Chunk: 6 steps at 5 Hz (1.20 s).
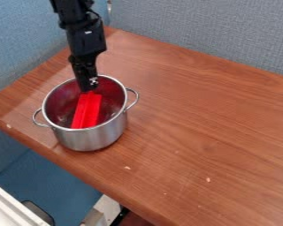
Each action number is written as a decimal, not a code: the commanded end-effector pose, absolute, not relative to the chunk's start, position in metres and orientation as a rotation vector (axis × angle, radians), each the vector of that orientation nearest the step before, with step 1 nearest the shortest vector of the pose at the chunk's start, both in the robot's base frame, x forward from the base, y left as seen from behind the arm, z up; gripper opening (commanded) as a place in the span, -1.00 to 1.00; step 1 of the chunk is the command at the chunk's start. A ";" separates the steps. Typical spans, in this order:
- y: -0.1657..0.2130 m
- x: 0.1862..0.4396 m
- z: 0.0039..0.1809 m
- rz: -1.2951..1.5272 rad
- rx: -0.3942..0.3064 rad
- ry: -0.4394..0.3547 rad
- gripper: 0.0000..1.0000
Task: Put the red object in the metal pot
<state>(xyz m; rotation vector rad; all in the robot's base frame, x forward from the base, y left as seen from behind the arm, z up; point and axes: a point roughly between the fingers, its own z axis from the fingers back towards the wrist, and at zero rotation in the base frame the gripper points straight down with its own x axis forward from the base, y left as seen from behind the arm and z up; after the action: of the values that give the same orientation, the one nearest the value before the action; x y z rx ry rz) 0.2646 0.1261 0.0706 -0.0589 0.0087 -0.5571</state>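
Note:
The metal pot (95,135) stands near the front left corner of the wooden table (197,97). The red object (87,110) rests inside the pot, its far end pointing toward the back rim. My gripper (88,84) points straight down over the pot's back edge, just above the red object's far end. Its black fingers are together. I cannot tell whether the fingertips touch the red object.
The table edge runs close to the pot on the left and front. A blue fabric wall (215,26) stands behind the table. To the right of the pot lies bare brown tabletop.

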 end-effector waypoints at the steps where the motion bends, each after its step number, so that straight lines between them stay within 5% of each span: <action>1: 0.121 0.281 0.085 -0.581 -0.020 -0.023 -1.00; 3: 0.116 0.289 0.076 -0.637 0.001 -0.002 -1.00; 4: 0.119 0.289 0.064 -0.669 0.012 0.007 1.00; 5: 0.124 0.287 0.064 -0.657 0.020 0.012 1.00; 6: 0.127 0.286 0.066 -0.642 0.024 0.011 -1.00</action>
<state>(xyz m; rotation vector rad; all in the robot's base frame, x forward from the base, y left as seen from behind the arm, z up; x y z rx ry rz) 0.2835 0.1209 0.0553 -0.0063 0.0380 -0.6544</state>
